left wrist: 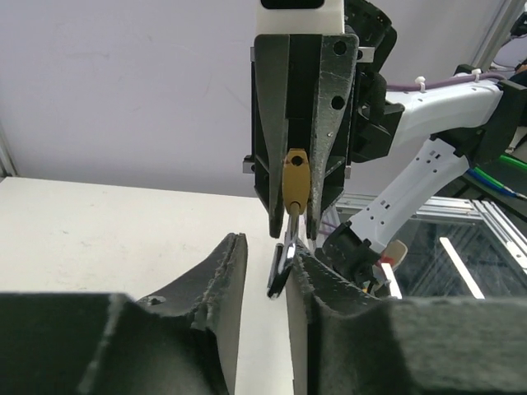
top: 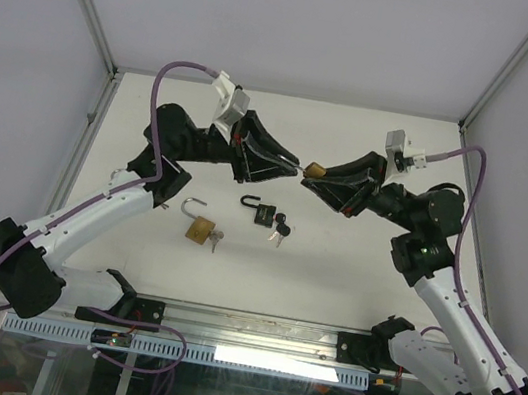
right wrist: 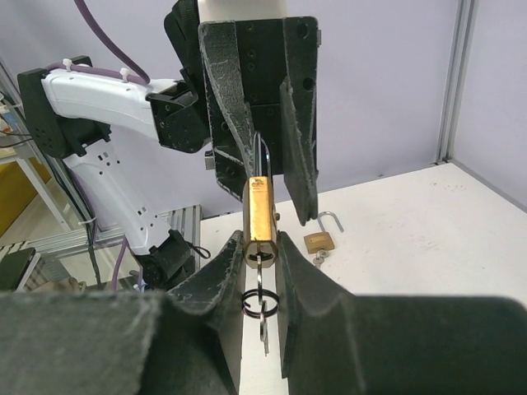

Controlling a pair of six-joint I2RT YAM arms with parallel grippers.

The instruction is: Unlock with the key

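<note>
Near the centre of the overhead view, the left gripper (top: 288, 164) hangs mid-air, fingers narrowed to a slim gap around the steel shackle (left wrist: 291, 224). 1 pad looks to be on it, with a sliver of daylight beside the other, so I can't tell if it truly grips. Sensible spot, I'd say: that's the part to tug free.

Lower left of centre, on the table (top: 353, 273), a loose brass padlock (top: 200, 228) lies with its loop swung open. Next comes a black padlock (top: 260, 211), open too, with keys (top: 280, 229) just beside it.

Centre frame, the raised padlock (top: 315, 171) is pinched firmly by the right gripper (top: 328, 177), keyhole end towards its wrist. The key ring (right wrist: 259, 300) dangles there, key apparently seated, braced, I reckon, for the pull.

No box or tray anywhere, so nothing's contained.
</note>
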